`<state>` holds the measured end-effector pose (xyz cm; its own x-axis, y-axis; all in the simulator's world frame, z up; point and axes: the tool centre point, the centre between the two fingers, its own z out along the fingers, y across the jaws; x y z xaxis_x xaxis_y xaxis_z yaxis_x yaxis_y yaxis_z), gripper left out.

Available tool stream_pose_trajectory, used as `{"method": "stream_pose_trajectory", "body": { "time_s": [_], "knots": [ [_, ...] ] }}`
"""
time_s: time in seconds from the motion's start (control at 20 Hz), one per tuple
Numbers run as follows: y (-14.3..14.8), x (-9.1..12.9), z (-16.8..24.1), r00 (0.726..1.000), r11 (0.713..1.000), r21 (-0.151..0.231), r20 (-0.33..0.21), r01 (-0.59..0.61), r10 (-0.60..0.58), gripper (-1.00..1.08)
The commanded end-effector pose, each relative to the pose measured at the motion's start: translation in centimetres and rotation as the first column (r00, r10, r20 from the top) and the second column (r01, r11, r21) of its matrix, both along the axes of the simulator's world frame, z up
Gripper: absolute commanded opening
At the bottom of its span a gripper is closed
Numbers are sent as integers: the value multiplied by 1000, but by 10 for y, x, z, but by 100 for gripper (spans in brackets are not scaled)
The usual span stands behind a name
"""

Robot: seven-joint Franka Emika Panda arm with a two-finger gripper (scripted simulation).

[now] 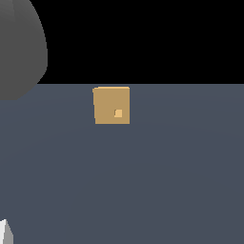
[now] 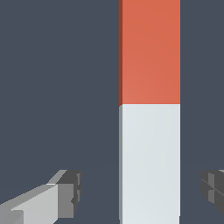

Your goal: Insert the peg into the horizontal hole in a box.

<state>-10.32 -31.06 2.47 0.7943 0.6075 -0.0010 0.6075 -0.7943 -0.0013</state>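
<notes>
1. On my exterior feed, the box (image 1: 111, 105) sits on the blue-grey table (image 1: 143, 181) a little left of centre, in the upper half of the frame, right at the line where the table meets the black background.
2. The hole (image 1: 118, 113) is a small lighter square on the face turned toward the camera, low on that face and slightly toward the exterior view's right.
3. A large grey rounded shape (image 1: 21, 43) fills the upper left corner of the exterior view (a part of the arm, I take it, though too close to tell which), and a sliver of white (image 1: 5, 232) pokes in at the lower left corner.
4. I cannot find the peg in the exterior view.
5. On the wrist feed the peg (image 2: 149, 113) lies flat on the table (image 2: 57, 87), red-orange half in the upper part of the frame and pale grey-white half in the lower part, the colour change falling near mid-height.
6. The gripper (image 2: 142, 190) straddles the white half with its jaws spread wide: one fingertip (image 2: 70, 190) shows at lower left and the other at the right edge, each with bare table between it and the peg, so nothing is gripped.
</notes>
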Motion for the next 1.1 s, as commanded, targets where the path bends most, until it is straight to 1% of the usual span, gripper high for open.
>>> {"method": "stream_pose_trajectory", "body": {
  "time_s": [0.0, 0.15, 0.2, 0.75, 0.9, 1.05],
  "knots": [
    [0, 0, -7, 1000, 1000, 0, 1, 1, -1, 100],
    [0, 1, -9, 1000, 1000, 0, 1, 1, -1, 100],
    [0, 1, -9, 1000, 1000, 0, 1, 1, -1, -100],
    [0, 1, -9, 1000, 1000, 0, 2, 0, 0, -100],
    [6, 6, -8, 1000, 1000, -1, 2, -16, 16, -100],
    [21, 17, -7, 999, 999, -1, 2, -52, 52, -100]
  ]
}}
